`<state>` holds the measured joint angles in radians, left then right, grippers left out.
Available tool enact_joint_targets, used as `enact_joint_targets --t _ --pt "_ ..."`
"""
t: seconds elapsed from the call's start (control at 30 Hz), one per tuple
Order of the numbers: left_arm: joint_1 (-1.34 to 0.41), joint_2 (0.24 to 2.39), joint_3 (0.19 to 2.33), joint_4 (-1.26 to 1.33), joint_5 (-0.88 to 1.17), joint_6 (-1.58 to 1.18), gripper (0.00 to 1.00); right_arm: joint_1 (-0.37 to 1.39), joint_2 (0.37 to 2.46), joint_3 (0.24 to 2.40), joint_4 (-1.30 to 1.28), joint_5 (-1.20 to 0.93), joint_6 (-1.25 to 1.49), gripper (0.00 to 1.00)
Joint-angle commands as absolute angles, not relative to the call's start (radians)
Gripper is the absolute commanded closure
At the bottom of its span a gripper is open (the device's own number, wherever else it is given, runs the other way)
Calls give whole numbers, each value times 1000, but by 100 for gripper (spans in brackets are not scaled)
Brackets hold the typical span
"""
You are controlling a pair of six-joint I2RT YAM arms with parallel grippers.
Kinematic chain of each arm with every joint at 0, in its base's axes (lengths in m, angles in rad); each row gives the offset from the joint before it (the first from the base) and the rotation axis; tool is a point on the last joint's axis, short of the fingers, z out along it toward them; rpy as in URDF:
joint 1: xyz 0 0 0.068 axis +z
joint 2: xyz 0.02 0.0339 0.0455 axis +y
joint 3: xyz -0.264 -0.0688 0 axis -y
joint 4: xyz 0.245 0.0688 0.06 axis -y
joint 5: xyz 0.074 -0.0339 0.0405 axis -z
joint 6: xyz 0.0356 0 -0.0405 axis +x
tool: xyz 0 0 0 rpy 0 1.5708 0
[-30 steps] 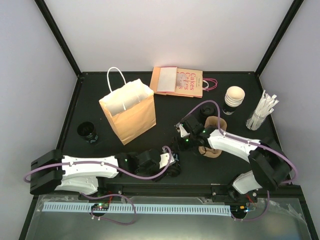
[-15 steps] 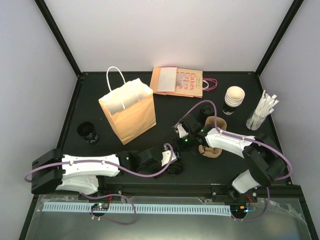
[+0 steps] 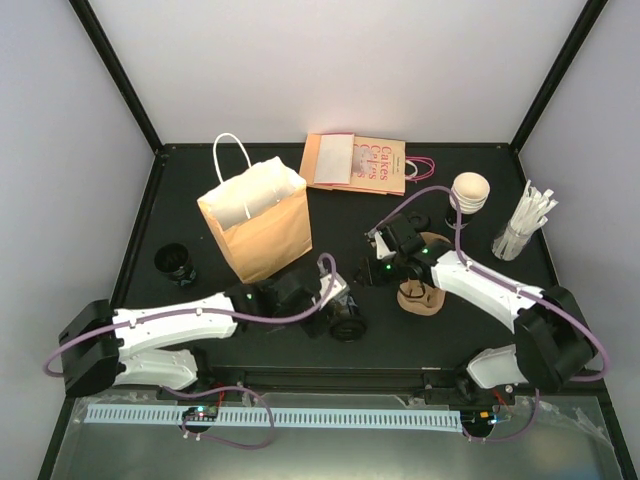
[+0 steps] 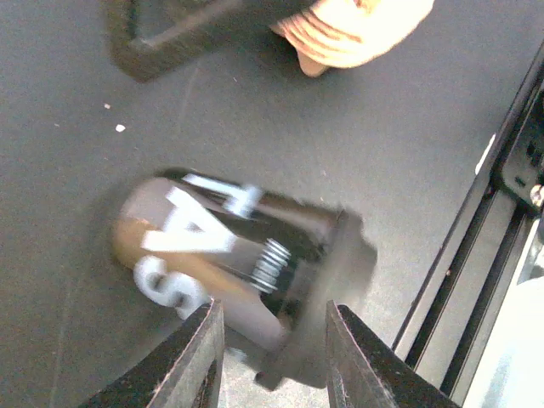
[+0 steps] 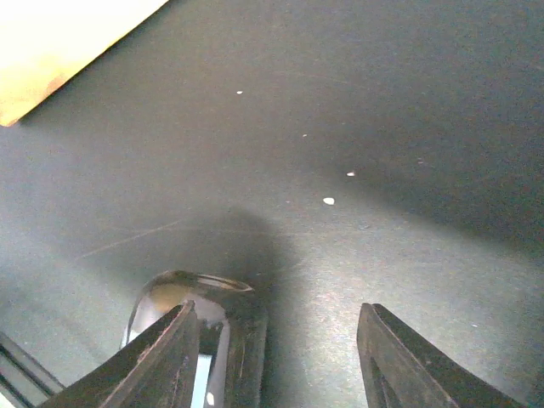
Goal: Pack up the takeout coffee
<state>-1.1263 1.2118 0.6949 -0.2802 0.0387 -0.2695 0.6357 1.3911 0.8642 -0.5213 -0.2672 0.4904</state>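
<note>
Takeout coffee (image 4: pixel 238 255) sideways between left claw (image 4: pixel 274 344)

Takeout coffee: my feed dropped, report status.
Left pincer straddling takeout coffee, grip unconfirmed. Right pincer open, empty. Coffee on its side, lid on. Paper bag upright beyond.

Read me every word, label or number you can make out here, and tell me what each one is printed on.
"Cakes": pink print on the flat brown paper bag lying at the back; the repeated lines under it are too small to read.
"T", "A", "S": big white letters on the black cup lying on its side; they are blurred, so the whole word cannot be read.
No other text is legible.
</note>
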Motion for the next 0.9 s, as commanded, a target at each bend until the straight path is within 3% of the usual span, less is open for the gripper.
enact_joint_targets --t 0.0,0.17,0.27,0.33,0.37,0.57,0.77,0.87 --pt "-1008 1168 767 -352 230 -385 66 616 1354 884 -567 -212 466 46" --pt "-828 1145 730 -328 471 -516 65 609 1331 883 -582 -208 455 46" --pt "-810 1147 726 -321 528 -471 61 609 1304 855 -576 -243 436 44" --pt "-840 1133 723 -316 515 -399 50 609 1273 822 -562 -258 440 41" --pt "-875 1122 723 -315 488 -352 40 609 1265 809 -558 -261 442 41" --pt "-1107 1121 737 -340 181 -219 3 609 1285 823 -557 -260 442 40" --pt "-1160 1100 729 -370 -103 -285 1 609 1268 828 -528 -249 458 40" --pt "-1159 1086 730 -380 -147 -309 1 609 1265 827 -533 -239 456 40"
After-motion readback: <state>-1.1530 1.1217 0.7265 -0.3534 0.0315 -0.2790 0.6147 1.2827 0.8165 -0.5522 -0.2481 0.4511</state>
